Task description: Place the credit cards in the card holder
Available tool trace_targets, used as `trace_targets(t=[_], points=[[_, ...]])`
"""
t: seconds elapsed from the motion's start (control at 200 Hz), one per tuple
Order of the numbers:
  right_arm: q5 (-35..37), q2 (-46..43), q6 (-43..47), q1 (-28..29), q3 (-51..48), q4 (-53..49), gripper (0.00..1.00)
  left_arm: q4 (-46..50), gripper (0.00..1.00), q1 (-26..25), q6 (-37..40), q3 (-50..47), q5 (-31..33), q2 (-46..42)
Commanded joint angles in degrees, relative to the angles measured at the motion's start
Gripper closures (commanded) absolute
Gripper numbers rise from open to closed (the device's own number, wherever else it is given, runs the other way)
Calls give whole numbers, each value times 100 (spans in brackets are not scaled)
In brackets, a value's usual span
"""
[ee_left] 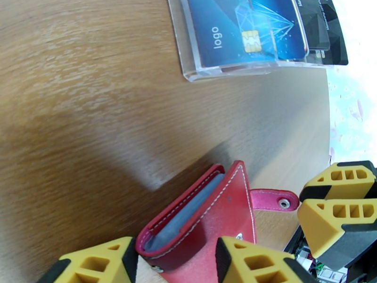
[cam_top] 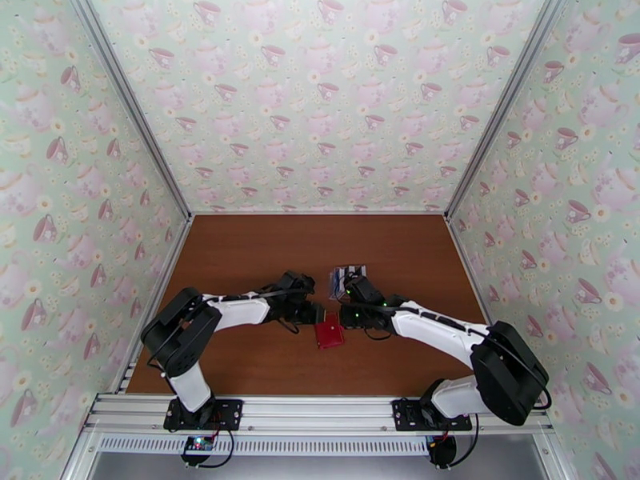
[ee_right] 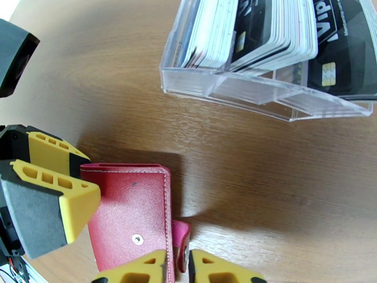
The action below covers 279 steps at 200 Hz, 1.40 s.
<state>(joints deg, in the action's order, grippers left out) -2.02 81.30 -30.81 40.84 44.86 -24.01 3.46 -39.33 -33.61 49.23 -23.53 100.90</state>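
Note:
The red card holder [cam_top: 329, 335] lies on the wooden table between my two grippers. In the left wrist view it [ee_left: 207, 222] stands slightly open, showing its grey-blue inside, and my left gripper [ee_left: 176, 253] is shut on its body, one yellow finger on each side. My right gripper [ee_right: 178, 261] is shut on the holder's pink snap tab [ee_right: 181, 241], beside the red cover [ee_right: 132, 203]. The credit cards stand in a clear rack [cam_top: 349, 279] just behind: a blue card [ee_left: 240, 29] in front, with white and black cards [ee_right: 264, 29] packed upright.
The clear plastic rack [ee_right: 235, 93] sits a short way beyond the holder. Patterned walls enclose the table [cam_top: 264, 258] at the left, back and right. Both arms meet at the table's middle, fingertips close together.

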Motion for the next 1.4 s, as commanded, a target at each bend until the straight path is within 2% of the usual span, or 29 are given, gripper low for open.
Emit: trace_targets(t=[0.0, 0.406, 0.771, 1.087, 1.392], points=[[-82, 30, -23, -7, -93, 76, 79, 54, 55, -94, -30, -160, 89, -2], [-88, 157, 8, -7, -97, 79, 79, 18, 61, -110, -67, -180, 164, 165], [-173, 3, -44, -10, -74, 100, 93, 14, 64, -112, -58, -184, 191, 198], [-529, 106, -83, 189, -61, 378, 98, 33, 73, -116, -135, -227, 238, 202], [-513, 401, -149, 351, -92, 494, 100, -232, 74, -123, -331, -480, 274, 245]])
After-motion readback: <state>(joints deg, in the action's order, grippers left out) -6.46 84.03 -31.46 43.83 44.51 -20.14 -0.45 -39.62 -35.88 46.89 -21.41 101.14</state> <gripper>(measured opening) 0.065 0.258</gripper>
